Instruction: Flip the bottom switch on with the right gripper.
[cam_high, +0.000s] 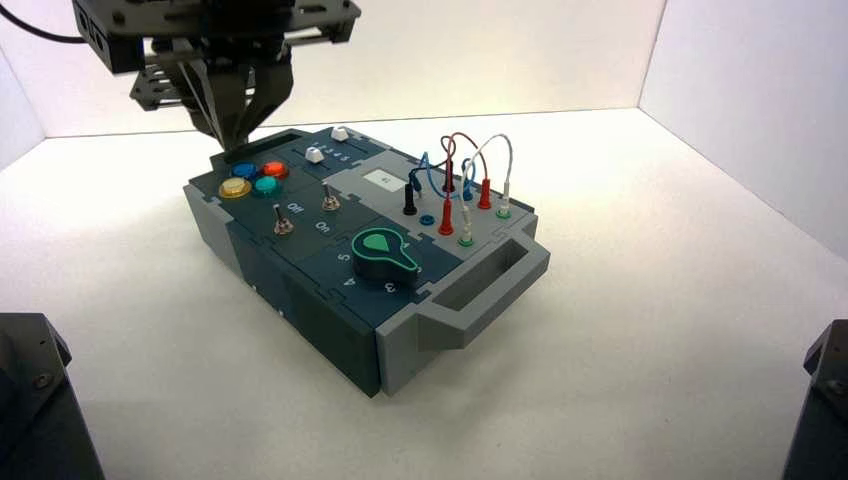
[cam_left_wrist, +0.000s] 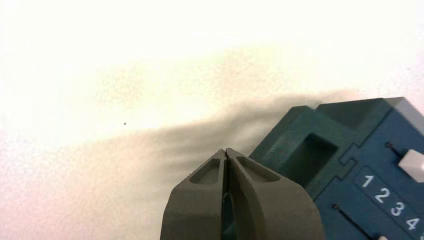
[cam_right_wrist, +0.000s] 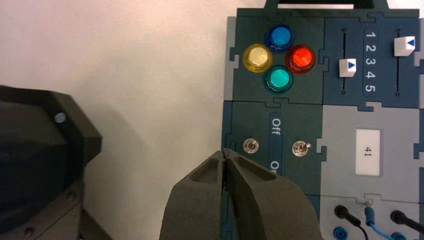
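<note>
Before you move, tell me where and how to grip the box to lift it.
Probably by the grey handle's outer bar, from above: it juts out with an open slot behind, so the right gripper, now near the toggles, could straddle it.

The left gripper (cam_left_wrist: 226, 151) and right gripper (cam_right_wrist: 224, 151) are dark grey, each with two wedge-shaped fingers that taper to a narrow point and have rounded, nearly triangular hollows in their faces. In the high view, black plates (cam_high: 290, 20) have cut-outs and angular edges, beside a thin black cable (cam_high: 40, 35). Angular black brackets (cam_high: 40, 385) bear round screws (cam_high: 42, 381).
</note>
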